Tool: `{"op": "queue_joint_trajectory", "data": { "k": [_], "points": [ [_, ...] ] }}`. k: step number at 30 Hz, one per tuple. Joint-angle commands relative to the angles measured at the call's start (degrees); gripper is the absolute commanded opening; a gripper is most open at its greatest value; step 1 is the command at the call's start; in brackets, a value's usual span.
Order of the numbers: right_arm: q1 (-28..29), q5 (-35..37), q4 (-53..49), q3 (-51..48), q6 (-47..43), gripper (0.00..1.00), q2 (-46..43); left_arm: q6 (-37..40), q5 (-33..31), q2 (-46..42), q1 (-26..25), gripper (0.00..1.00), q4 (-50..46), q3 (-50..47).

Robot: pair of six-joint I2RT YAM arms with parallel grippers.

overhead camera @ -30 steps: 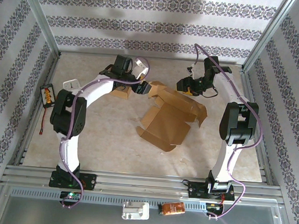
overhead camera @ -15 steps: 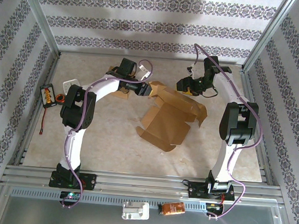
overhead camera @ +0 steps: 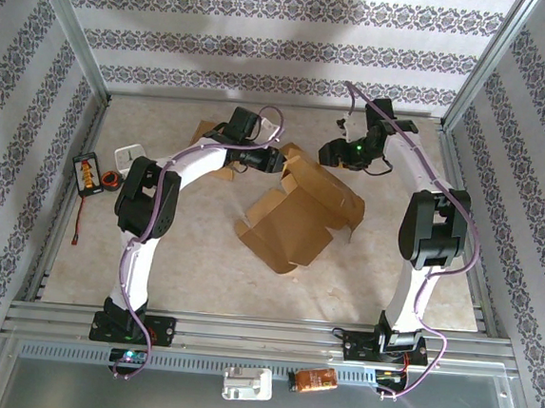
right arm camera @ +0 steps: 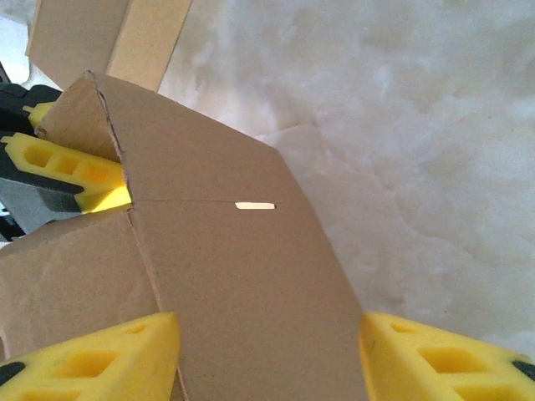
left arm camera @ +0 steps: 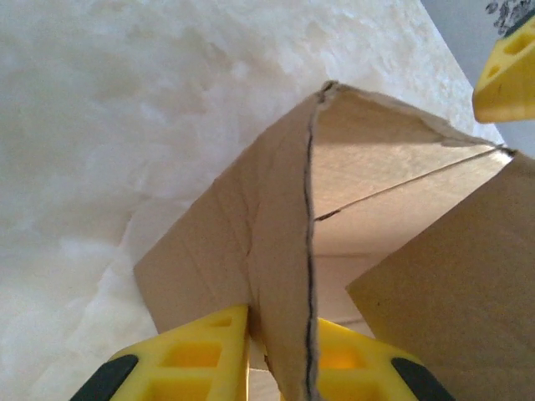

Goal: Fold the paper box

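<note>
The brown paper box (overhead camera: 300, 214) lies part-folded in the middle of the table, its far flaps raised. My left gripper (overhead camera: 274, 159) is at its far left corner. In the left wrist view the left gripper (left arm camera: 280, 355) is shut on an upright flap (left arm camera: 280, 251), which stands edge-on between the yellow fingers (left arm camera: 196, 355). My right gripper (overhead camera: 332, 155) is at the far right flap. In the right wrist view the right gripper (right arm camera: 267, 359) stands part open, and a flat panel (right arm camera: 242, 284) with a small slot spans the gap between its fingers (right arm camera: 100, 359).
A loose cardboard piece (overhead camera: 208, 149) lies behind the left arm. A black and orange device (overhead camera: 88, 171), a dark ring (overhead camera: 112, 181) and a white object (overhead camera: 129, 154) sit at the table's left edge. Metal frame posts stand at both sides.
The left arm has swung right and closed in on the box flap. The box has shifted left and towards the near side, with its flaps lifted. The right gripper has moved slightly left.
</note>
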Motion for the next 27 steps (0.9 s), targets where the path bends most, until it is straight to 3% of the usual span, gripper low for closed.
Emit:
{"op": "queue_joint_trajectory", "data": {
  "k": [1,10,13,17,27],
  "points": [
    [1.6,5.2,-0.8,-1.9,-2.2,0.58,-0.7,-5.2,1.3,-2.5,-1.1,0.15,1.4,3.0],
    [2.1,7.3,0.7,-5.2,-3.0,0.58,-2.4,-7.8,2.5,-3.0,-1.7,0.15,1.0,4.2],
    [2.4,7.8,1.2,-6.0,-3.0,0.58,-3.6,-6.3,0.3,-4.2,-1.7,0.15,0.1,2.3],
    [2.6,7.5,3.2,-7.6,-2.0,0.68,-6.3,-3.5,-3.9,-6.5,-1.7,0.15,1.2,-2.4],
    [4.9,15.5,8.6,-16.6,4.1,0.74,-22.2,-1.9,-6.6,-5.8,-1.7,0.07,-1.8,-0.2]
  ]
}}
